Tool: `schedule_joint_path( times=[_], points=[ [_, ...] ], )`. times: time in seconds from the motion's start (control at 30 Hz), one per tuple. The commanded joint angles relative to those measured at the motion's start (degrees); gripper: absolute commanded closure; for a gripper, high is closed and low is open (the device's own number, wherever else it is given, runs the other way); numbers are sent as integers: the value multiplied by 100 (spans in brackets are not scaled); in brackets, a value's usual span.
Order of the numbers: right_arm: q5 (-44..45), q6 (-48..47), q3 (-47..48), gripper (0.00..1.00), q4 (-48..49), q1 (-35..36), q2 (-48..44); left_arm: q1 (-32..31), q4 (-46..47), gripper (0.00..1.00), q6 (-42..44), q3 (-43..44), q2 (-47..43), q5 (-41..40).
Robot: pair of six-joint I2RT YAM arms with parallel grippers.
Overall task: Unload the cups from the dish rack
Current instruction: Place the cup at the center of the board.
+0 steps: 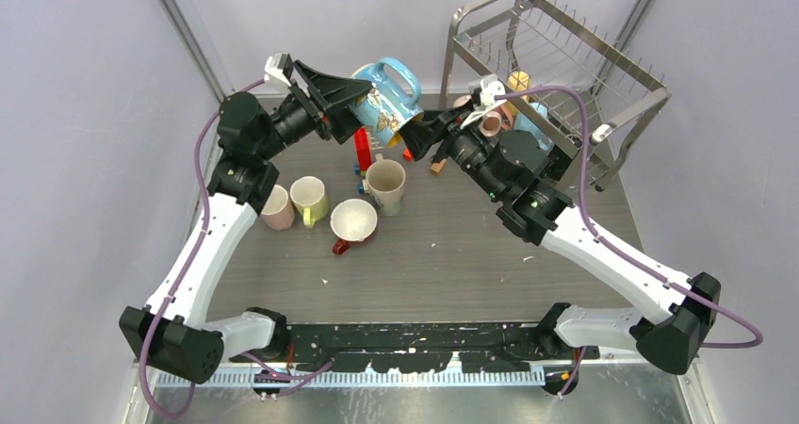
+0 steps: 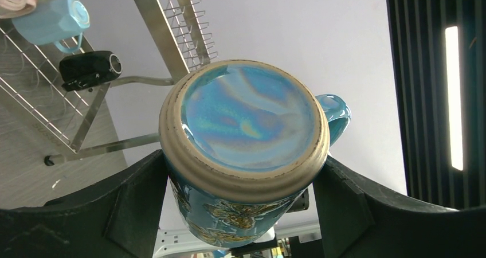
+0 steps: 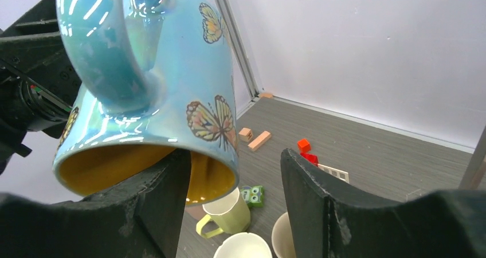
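Left fingers (image 2: 132, 206) clamp the sides of a blue butterfly mug (image 2: 246, 120), holding it tilted in the air above the desk (image 1: 452, 254), left of the dish rack (image 1: 565, 57). Right fingers (image 3: 326, 200) stand spread apart at the mug's rim, gripping nothing.

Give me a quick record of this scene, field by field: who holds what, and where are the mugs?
Held mug: glossy light blue ceramic mug with butterflies, tilted, lifted in the air
Left gripper: shut on the mug's base end
Right gripper: open, at the mug's rim
On the grey table: pink mug, pale yellow mug, tall beige mug, white mug with a dark red handle
Silver wire dish rack: holds at least a light blue faceted mug
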Motion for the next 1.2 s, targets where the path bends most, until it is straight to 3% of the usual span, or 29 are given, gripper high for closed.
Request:
schedule_joint_path(
  times=[0.0,0.4,0.6,0.73,0.8,0.93,1.17],
  points=[
    [-177,173,314,38,570,-21,54,44,1297,100,-634,-35,-333,146],
    [-374,672,482,52,954,-11,237,45,1795,100,-1282,-488,-474,-17],
    [-302,820,508,76,905,-6,224,45,2023,100,-1551,-695,-493,-48],
    [-228,871,591,98,771,14,207,40,2018,100,-1558,-784,-535,-72],
    [-183,877,602,99,720,37,188,45,1997,100,-1535,-836,-547,-91],
    [-13,909,558,99,617,60,85,43,1859,83,-1398,-921,-577,-133],
    [264,951,544,99,396,69,-95,36,1763,43,-1188,-1010,-590,-266]
  ],
)
